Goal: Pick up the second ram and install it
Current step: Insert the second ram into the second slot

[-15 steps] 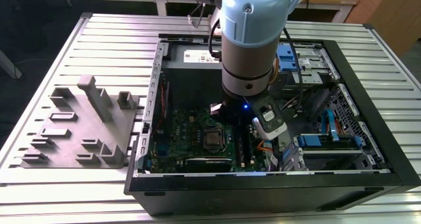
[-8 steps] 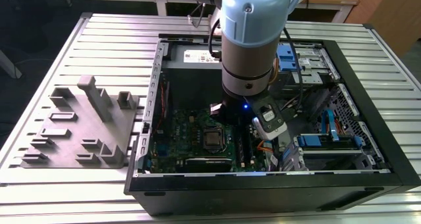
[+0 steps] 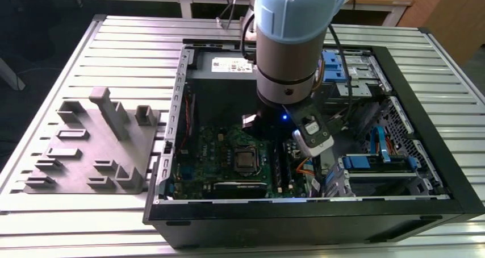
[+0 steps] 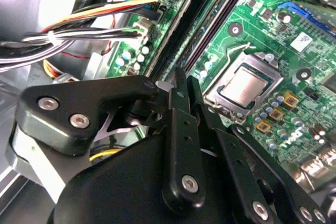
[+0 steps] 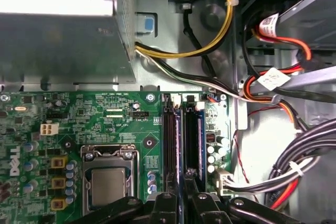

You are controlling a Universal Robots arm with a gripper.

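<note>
In the first wrist view my gripper [image 5: 184, 196] hangs over the motherboard's black memory slots [image 5: 169, 140], beside the processor socket [image 5: 107, 182]. A long, thin, dark stick, the second ram [image 5: 182, 140], runs edge-up from under my fingers along the slots. The jaws stand close together, holding nothing. Whether it is seated in a slot I cannot tell. In the second wrist view the black fingers [image 4: 177, 93] meet just above the slots [image 4: 220, 19]. In the exterior view the arm [image 3: 292, 42] reaches down into the open computer case [image 3: 424, 116].
A grey tray [image 3: 83, 155] with upright blocks lies at the exterior view's left of the case. Bundled cables [image 5: 278, 108] run close beside the slots. A power supply [image 5: 58, 24] sits behind the motherboard [image 5: 79, 114], and a drive cage with blue rails [image 3: 379, 161] stands at the exterior view's right.
</note>
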